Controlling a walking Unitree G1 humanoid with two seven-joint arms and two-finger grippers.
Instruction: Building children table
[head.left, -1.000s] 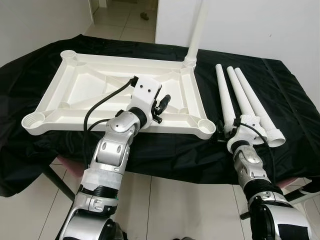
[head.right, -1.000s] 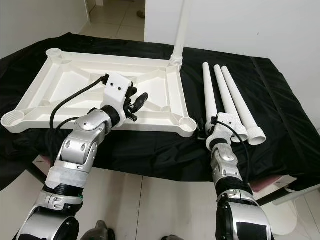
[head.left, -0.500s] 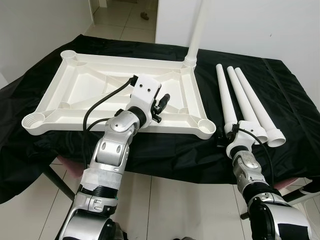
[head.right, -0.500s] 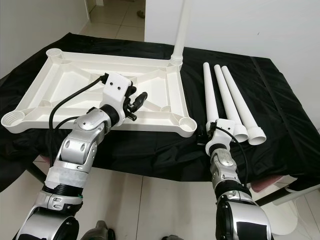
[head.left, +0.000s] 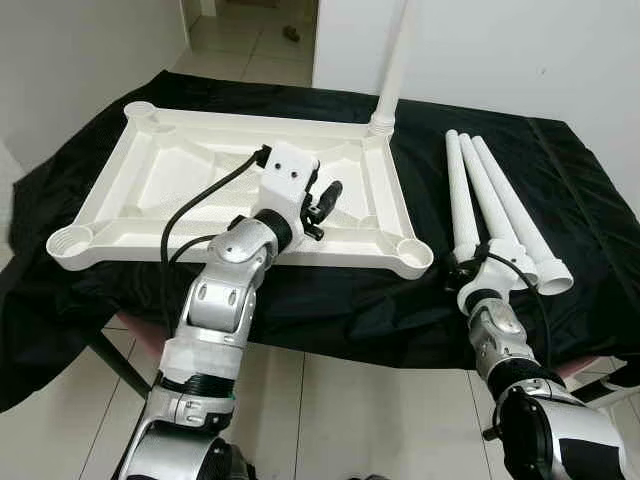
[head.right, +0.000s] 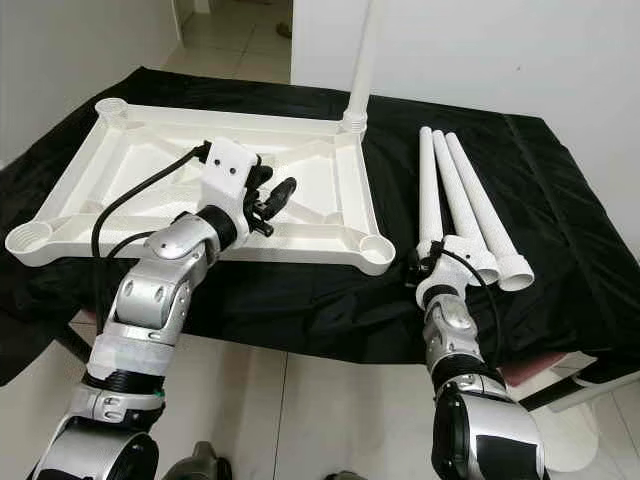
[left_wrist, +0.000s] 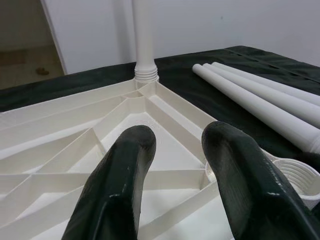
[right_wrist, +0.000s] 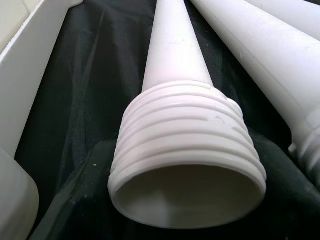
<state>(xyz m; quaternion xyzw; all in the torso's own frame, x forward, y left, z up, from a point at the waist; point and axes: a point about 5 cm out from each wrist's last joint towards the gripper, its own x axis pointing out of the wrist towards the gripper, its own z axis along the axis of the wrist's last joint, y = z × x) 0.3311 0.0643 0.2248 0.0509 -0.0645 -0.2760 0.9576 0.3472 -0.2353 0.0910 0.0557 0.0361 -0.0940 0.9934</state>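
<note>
Nowhere could you read any writing: left gripper (left_wrist: 172, 150) hovered open over the top (head.left: 150, 180); right gripper (head.right: 440, 268) at a leg (right_wrist: 175, 65), grip unclear.

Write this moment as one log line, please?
tabletop: upside down, one leg screwed in | left gripper: open above tabletop | right gripper: at threaded end of loose leg | two legs beside

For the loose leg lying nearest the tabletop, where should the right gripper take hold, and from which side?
Probably just behind the threaded end of the nearest leg, coming from the table's near edge, where the right gripper sits. The leg lies flat with its wide, ribbed end toward the robot; the tabletop and neighbouring legs crowd its sides.
</note>
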